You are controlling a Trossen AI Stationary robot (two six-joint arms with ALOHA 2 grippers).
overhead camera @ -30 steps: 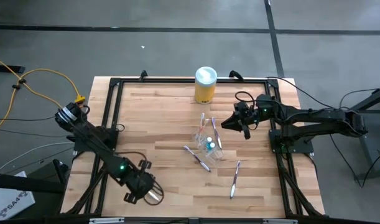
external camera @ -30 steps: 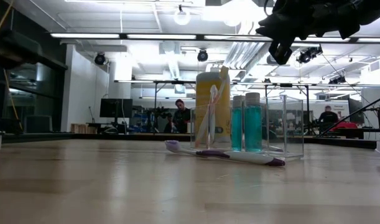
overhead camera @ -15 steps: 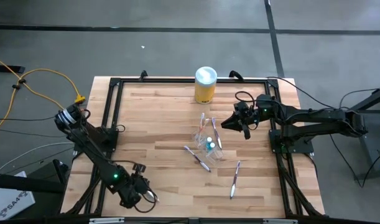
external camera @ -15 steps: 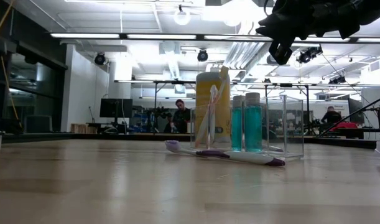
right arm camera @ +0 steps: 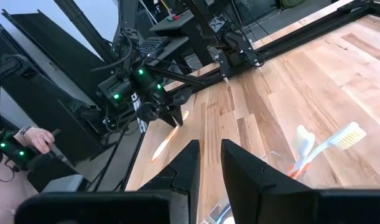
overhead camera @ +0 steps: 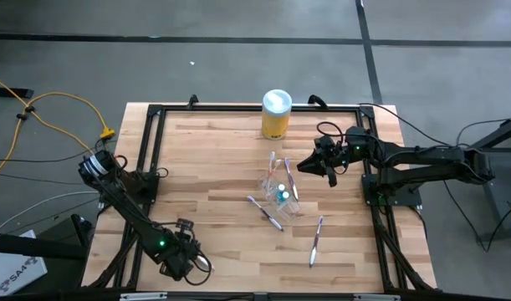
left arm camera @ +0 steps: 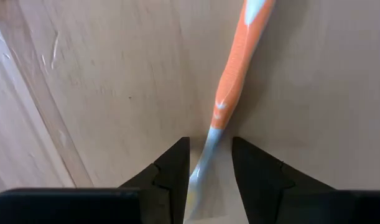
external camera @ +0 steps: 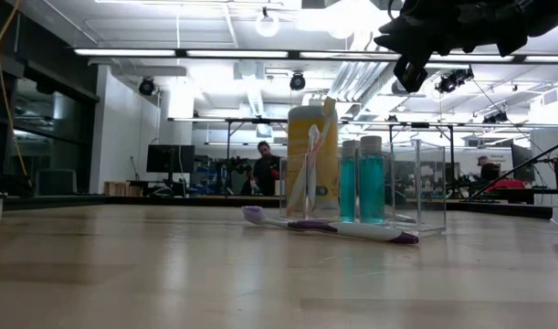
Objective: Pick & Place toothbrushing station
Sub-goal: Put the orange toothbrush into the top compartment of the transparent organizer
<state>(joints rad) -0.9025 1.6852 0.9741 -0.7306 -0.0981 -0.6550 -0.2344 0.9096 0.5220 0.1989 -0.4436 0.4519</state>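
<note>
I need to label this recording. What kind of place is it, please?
Probably a robotics lab or workshop: a wooden table inside a black metal frame, a bare concrete floor, and, in the low view, ceiling strip lights over desks with a monitor.

The setting is a robotics laboratory or industrial workshop: the wooden tabletop (overhead camera: 213, 167) sits in a black metal frame (overhead camera: 151, 138) on a grey concrete floor (overhead camera: 196, 58), with a yellow cable (overhead camera: 46, 113) running across that floor at the left. Beyond the far edge, the low view shows an open hall with exposed ceiling ducts (external camera: 352, 78), strip lights (external camera: 178, 53), a dark monitor (external camera: 170, 158) and further workbenches. People (external camera: 263, 164) stand at those benches, and a hand (right arm camera: 37, 138) shows beside dark equipment stands past the tabletop.
</note>
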